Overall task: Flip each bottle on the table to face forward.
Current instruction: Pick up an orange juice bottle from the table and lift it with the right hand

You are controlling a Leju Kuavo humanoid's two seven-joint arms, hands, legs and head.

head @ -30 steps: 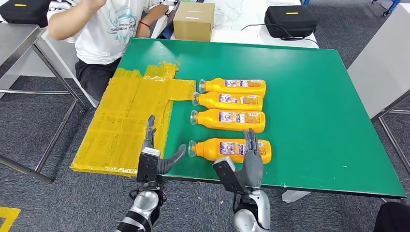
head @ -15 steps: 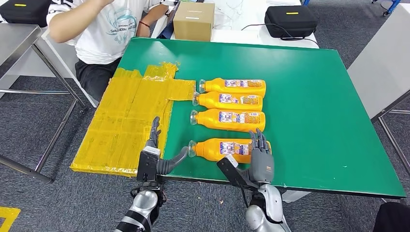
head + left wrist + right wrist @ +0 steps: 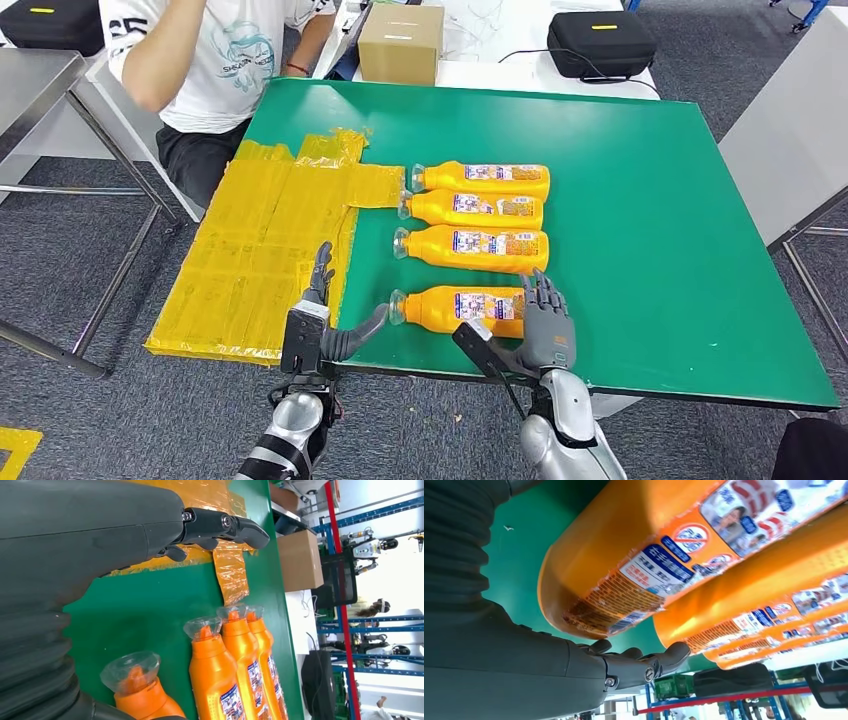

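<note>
Several orange bottles lie on their sides in a column on the green table (image 3: 640, 200), clear caps pointing left and labels up. The nearest bottle (image 3: 462, 309) (image 3: 634, 555) lies by the front edge. My right hand (image 3: 545, 325) (image 3: 634, 665) stands at that bottle's base end with its fingers spread upward, open and holding nothing. My left hand (image 3: 322, 325) (image 3: 215, 525) hovers at the front edge left of the nearest bottle's cap (image 3: 131, 666), fingers extended, thumb reaching toward the cap. The bottle behind it (image 3: 472, 247) and the two farther ones (image 3: 470, 208) (image 3: 482, 178) lie untouched.
Yellow taped sheeting (image 3: 265, 250) covers the table's left part. A person in a white shirt (image 3: 215, 60) sits at the far left corner. A cardboard box (image 3: 401, 42) and a black case (image 3: 600, 42) sit on the white table behind.
My right hand has moved rightward along the nearest bottle to its base end. My left hand has stayed almost in place. The person still has an arm raised.
</note>
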